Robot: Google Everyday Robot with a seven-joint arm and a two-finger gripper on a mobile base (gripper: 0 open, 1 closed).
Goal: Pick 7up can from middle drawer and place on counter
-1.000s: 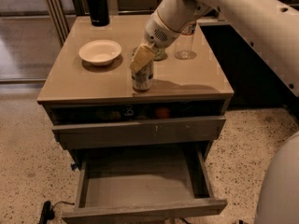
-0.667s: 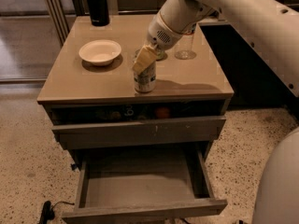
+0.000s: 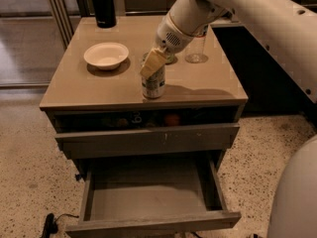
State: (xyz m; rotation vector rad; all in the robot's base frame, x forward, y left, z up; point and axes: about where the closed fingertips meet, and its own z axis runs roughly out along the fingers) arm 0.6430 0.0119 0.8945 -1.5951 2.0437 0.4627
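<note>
The 7up can (image 3: 153, 86), silvery with dark marks, stands upright near the front middle of the beige counter (image 3: 74, 89). My gripper (image 3: 152, 65) comes down from the upper right, and its tan fingers (image 3: 150, 63) open around the can's top. The middle drawer (image 3: 153, 223) is pulled far out below the counter, and its bare grey floor holds nothing.
A white bowl (image 3: 106, 55) sits left of the can. A black bottle (image 3: 103, 4) stands at the back left and a clear glass (image 3: 196, 48) at the back right. The upper drawer (image 3: 148, 138) is slightly open with snacks inside. A cable (image 3: 49, 224) lies on the floor.
The gripper and the can have shifted slightly to the right and toward the counter's front edge. The drawers have not moved.
</note>
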